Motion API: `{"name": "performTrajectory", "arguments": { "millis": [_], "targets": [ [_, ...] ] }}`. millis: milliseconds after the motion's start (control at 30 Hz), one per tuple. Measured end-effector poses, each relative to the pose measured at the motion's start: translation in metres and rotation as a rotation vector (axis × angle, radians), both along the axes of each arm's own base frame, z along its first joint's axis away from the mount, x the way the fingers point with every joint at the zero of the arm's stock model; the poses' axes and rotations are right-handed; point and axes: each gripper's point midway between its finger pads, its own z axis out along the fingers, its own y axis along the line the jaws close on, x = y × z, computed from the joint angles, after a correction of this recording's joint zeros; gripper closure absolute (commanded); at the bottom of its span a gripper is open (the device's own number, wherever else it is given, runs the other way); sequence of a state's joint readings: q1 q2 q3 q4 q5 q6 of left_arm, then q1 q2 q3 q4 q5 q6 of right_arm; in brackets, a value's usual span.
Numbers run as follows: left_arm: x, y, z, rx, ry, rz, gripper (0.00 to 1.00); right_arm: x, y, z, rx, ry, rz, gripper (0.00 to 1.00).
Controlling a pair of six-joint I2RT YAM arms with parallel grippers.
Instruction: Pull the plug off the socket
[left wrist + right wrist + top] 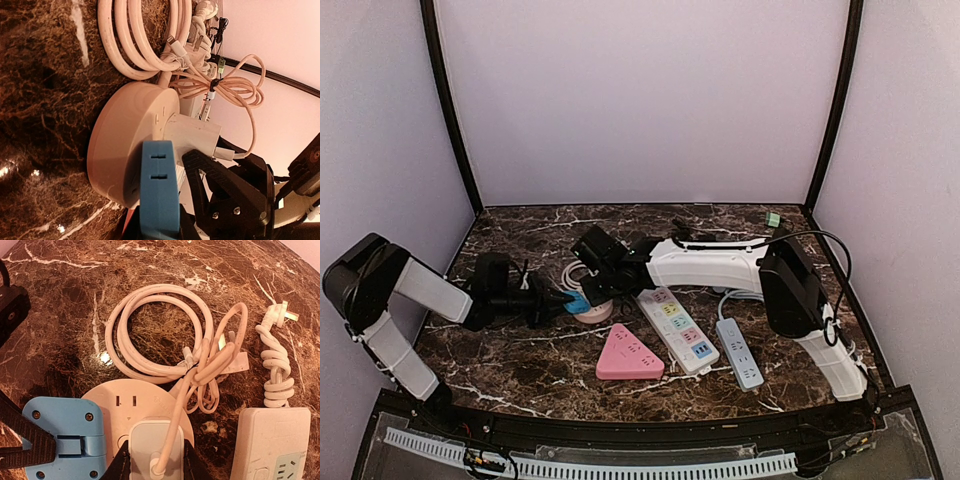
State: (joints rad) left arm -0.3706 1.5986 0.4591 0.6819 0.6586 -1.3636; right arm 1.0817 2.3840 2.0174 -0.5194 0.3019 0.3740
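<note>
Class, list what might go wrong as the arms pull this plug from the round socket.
The white plug's thin cable lies tangled with the coiled cord; pulling may drag that bundle along.
If the blue block in the left gripper slips, the round socket may lift with the plug.

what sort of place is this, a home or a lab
Probably a robot test booth in a lab: plain pale walls box in a marble-look table, two arms are mounted at its edge, and several power strips lie out like props.
</note>
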Motion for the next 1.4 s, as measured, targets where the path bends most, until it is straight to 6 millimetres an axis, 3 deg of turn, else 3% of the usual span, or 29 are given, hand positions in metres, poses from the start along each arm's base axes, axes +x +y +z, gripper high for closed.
{"name": "performTrajectory", "arguments": {
  "millis": [300,500,667,900,1067,1400],
  "targets": [
    [0.003,-0.002,-0.001,-0.023,0.007,0.002,1.0,0.004,-0.003,0.0,-0.006,-0.02,-0.018,1.0],
    [0.003,0.0,0.005,0.067,-0.037,-0.037,1.0,0.005,-0.002,0.001,0.007,-0.016,-0.027,1.0],
    [0.01,-0.007,0.054,0.071,-0.212,-0.092,1.0,0.005,-0.004,-0.001,-0.001,-0.012,-0.033,1.0],
    [0.01,-0.004,0.054,0.111,-0.229,-0.095,1.0,0.008,-0.007,-0.001,0.006,-0.01,-0.043,1.0],
    [0.012,0.017,0.052,0.204,-0.199,-0.029,1.0,0.009,-0.011,0.0,0.024,0.003,-0.042,1.0],
    [0.032,0.088,0.038,0.52,-0.057,0.144,1.0,0.005,-0.021,0.0,0.024,0.035,-0.032,1.0]
  ]
}}
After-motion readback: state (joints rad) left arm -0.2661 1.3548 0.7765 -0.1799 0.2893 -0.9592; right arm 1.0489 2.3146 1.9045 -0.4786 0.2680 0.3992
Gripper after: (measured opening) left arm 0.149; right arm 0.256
